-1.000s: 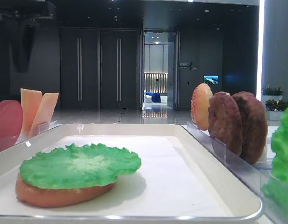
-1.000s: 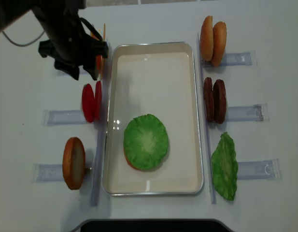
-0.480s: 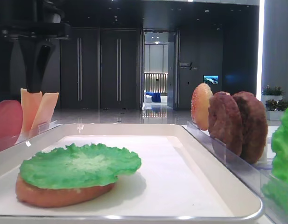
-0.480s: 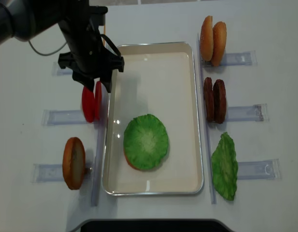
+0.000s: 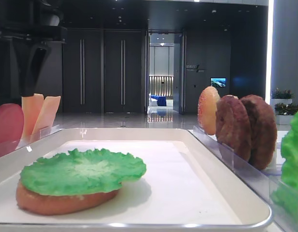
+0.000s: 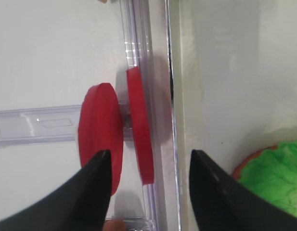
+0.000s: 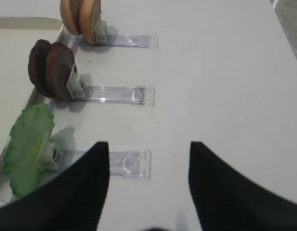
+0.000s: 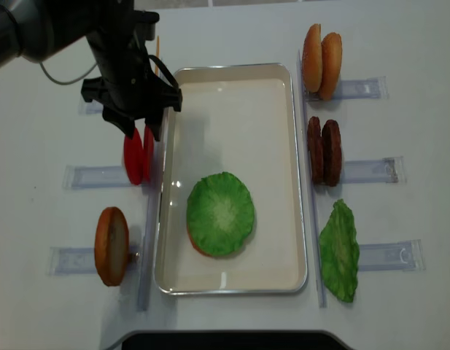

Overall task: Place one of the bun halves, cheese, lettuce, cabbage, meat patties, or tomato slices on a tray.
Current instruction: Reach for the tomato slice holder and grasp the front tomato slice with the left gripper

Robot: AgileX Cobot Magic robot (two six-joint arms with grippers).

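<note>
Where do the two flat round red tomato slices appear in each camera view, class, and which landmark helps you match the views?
Low exterior view: the flat round red tomato slices show at the far left edge.
Overhead exterior view: tomato slices left of centre, under the left gripper.
Left wrist view: tomato slices upright, left of centre.
Right wrist view: not in it.
Shared landmark: the large white rectangular tray, beside the slices.

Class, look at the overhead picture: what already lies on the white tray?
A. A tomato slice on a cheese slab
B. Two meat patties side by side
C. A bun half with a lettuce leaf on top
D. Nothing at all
C: the overhead view shows the lettuce leaf covering a bun half on the tray, and nothing else lies there.
</note>
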